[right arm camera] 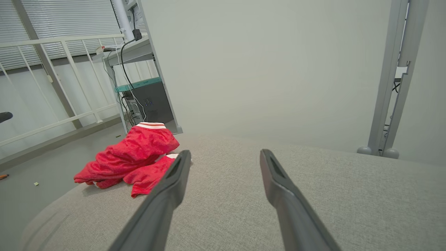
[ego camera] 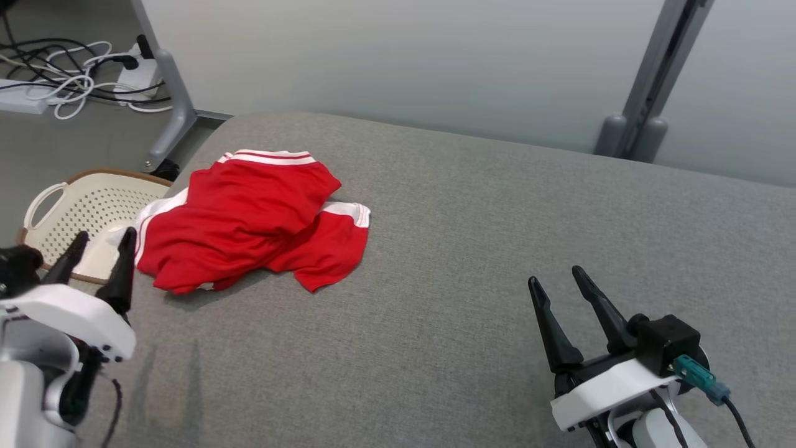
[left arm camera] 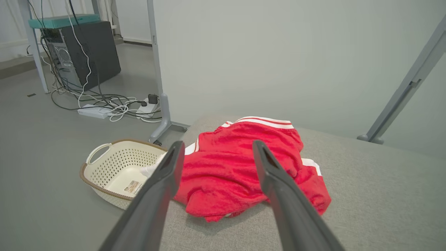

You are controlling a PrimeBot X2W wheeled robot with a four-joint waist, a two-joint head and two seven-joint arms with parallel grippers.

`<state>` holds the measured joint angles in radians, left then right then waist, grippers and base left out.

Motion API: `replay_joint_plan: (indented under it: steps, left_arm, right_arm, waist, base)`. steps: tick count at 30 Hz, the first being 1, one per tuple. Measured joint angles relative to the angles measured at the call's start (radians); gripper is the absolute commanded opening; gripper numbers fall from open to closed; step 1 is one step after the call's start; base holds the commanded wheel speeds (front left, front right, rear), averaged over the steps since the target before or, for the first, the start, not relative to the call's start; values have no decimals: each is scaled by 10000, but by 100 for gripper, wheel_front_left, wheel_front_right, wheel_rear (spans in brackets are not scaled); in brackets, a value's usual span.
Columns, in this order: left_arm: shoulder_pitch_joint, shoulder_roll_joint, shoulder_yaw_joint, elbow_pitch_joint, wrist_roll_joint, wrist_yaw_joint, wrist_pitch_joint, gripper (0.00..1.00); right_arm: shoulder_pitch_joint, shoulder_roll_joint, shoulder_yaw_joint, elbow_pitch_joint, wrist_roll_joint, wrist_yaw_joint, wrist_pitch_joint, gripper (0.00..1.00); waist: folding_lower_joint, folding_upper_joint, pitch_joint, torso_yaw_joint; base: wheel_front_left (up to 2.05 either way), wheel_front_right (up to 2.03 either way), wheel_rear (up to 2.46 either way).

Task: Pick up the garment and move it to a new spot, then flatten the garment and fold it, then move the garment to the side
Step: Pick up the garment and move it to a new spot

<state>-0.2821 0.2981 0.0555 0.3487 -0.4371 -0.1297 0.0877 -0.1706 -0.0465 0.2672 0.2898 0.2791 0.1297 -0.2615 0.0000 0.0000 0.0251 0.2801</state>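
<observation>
Cream perforated plastic basket with loop handles (ego camera: 93, 205), on the floor just left of the garment. Left gripper (ego camera: 107, 234), fingers spread and empty, near the garment's left edge and apart from it. Crumpled red garment with white striped trim (ego camera: 249, 218), lying bunched. Grey fabric-covered surface (ego camera: 497, 218), beneath the garment and extending to its right. Right gripper (ego camera: 555, 276), fingers parted and empty, well apart to the garment's right.

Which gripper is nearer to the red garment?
Left. The left gripper is beside the red garment, at its left edge; the right gripper is far to its right.
</observation>
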Motion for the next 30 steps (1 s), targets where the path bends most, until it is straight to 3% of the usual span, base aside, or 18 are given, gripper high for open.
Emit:
replay_joint_plan:
  steps: [12, 24, 30]
  left_arm:
    - [-3050, 2692, -763, 2163, -2213, 0, 2192, 100]
    - [-4254, 4539, -2462, 3568, -4784, -2, 3532, 100]
    - [-4213, 5009, -3143, 3946, -5643, -2, 3979, 100]
  right_arm:
    - [-733, -2, 12, -265, -378, 0, 0, 100]
    - [-1027, -13, 10, -872, -407, 0, 0, 100]
    - [-1034, -13, -12, -1103, -433, 0, 0, 100]
  waist:
    - [0, 0, 1084, -1346]
    - [0, 0, 2406, -3128]
    - [0, 0, 2849, -3819]
  base:
    - [0, 0, 0]
    - [0, 0, 0]
    - [0, 0, 0]
